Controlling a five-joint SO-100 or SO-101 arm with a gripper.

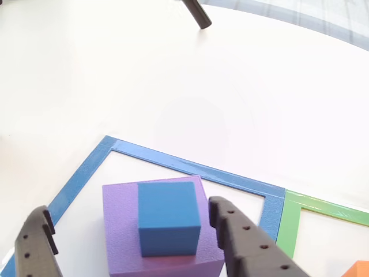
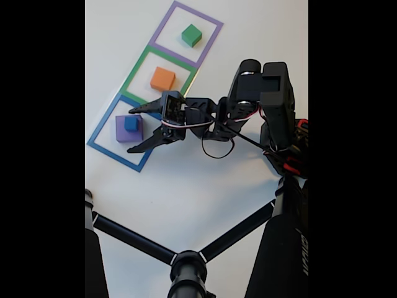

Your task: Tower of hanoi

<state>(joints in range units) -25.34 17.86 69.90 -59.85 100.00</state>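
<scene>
Four blocks (image 2: 129, 126), three square outlines (image 2: 142, 79), one arm with one pincer (image 2: 133, 130), one tripod (image 2: 186, 264).

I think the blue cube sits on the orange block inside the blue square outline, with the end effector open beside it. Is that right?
Not quite: the blue cube sits on the purple block, as the fixed view shows. The rest holds: blue square outline, end effector open.
</scene>
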